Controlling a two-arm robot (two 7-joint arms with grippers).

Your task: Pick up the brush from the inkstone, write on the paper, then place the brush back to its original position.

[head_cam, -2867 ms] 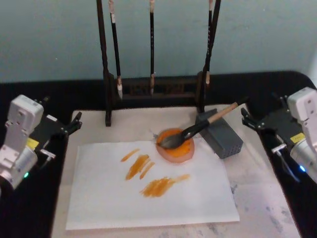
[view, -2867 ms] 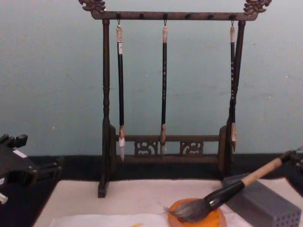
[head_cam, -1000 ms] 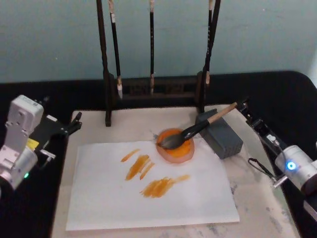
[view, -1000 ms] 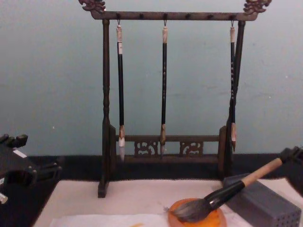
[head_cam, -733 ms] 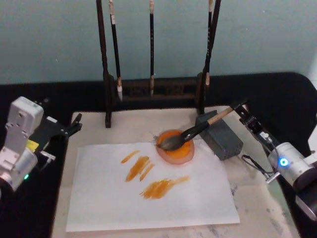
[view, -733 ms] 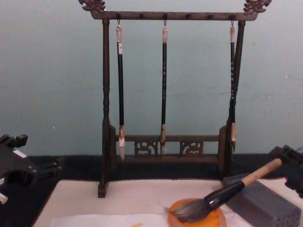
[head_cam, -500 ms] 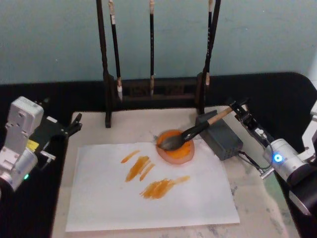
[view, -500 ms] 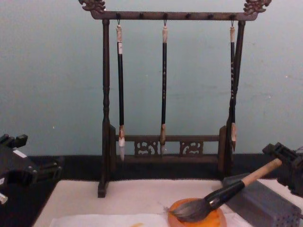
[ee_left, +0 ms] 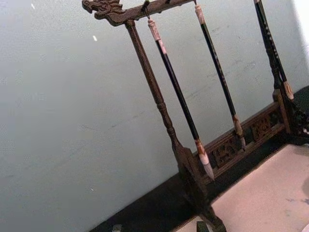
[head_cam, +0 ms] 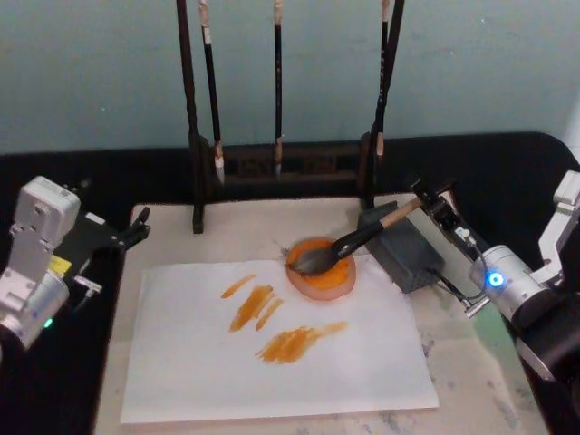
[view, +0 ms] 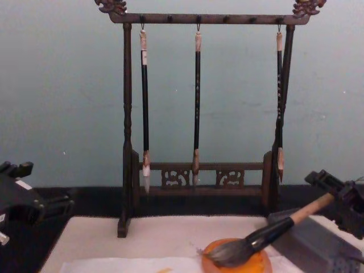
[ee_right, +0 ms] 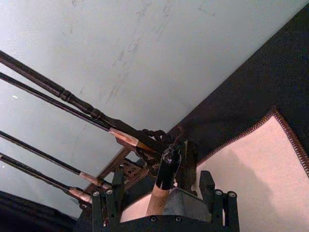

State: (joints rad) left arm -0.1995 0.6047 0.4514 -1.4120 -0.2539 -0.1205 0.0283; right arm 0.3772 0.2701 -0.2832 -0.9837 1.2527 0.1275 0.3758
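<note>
The brush (head_cam: 362, 234) lies with its tuft in the inkstone (head_cam: 319, 286), right of centre in the head view, its shaft slanting to the upper right over the grey block (head_cam: 408, 256). The black end cap points out past the right gripper's fingers. In the right wrist view the fingers (ee_right: 102, 200) are spread, one on each side of the shaft, not pinching, so closing looks like the next call. The paper (head_cam: 272, 353), streaked orange, waits lower left. The brush rack (head_cam: 195, 136) stands close behind, one to mind on the lift. The left gripper (head_cam: 134, 228) sits parked at the left edge, well apart.
</note>
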